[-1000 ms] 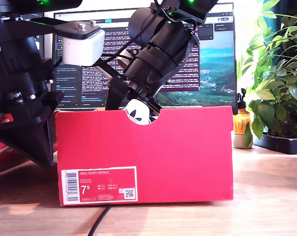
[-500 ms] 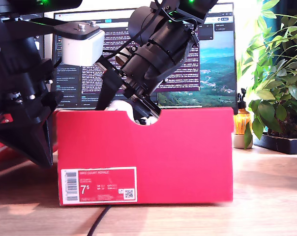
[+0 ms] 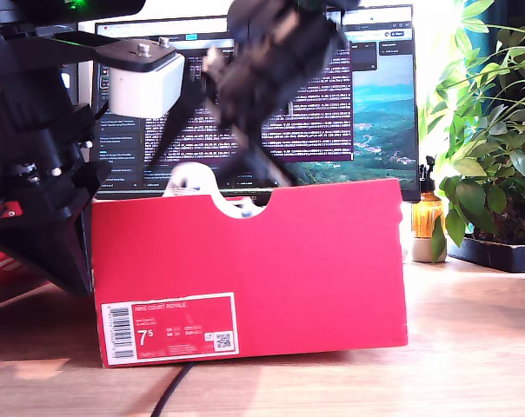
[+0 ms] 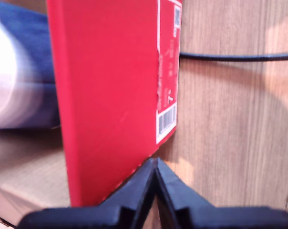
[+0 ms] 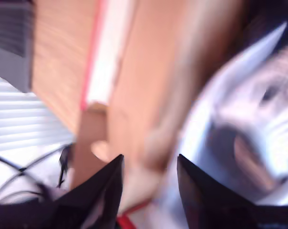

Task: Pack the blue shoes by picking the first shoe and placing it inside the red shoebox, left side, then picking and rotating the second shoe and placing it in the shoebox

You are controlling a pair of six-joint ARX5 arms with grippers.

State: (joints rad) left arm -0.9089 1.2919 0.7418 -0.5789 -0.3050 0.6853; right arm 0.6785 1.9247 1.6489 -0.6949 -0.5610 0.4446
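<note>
Going left to right in the exterior view: my first claw (image 4: 156,191) is sitting with tips pressed together, empty, at the outer wall of the red shoebox (image 3: 245,278) on the desk (image 3: 471,347). My second claw (image 5: 149,181) is standing apart over a blurred blue shoe (image 3: 193,182) in the box; contact is unclear. Judgement: the box has shifted. The label (image 3: 169,328) is showing "7.5".

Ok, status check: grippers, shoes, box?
First gripper shut, empty, beside the red shoebox. Second gripper open above a blurred shoe. Shoebox sits tilted. Nothing blocking.
</note>
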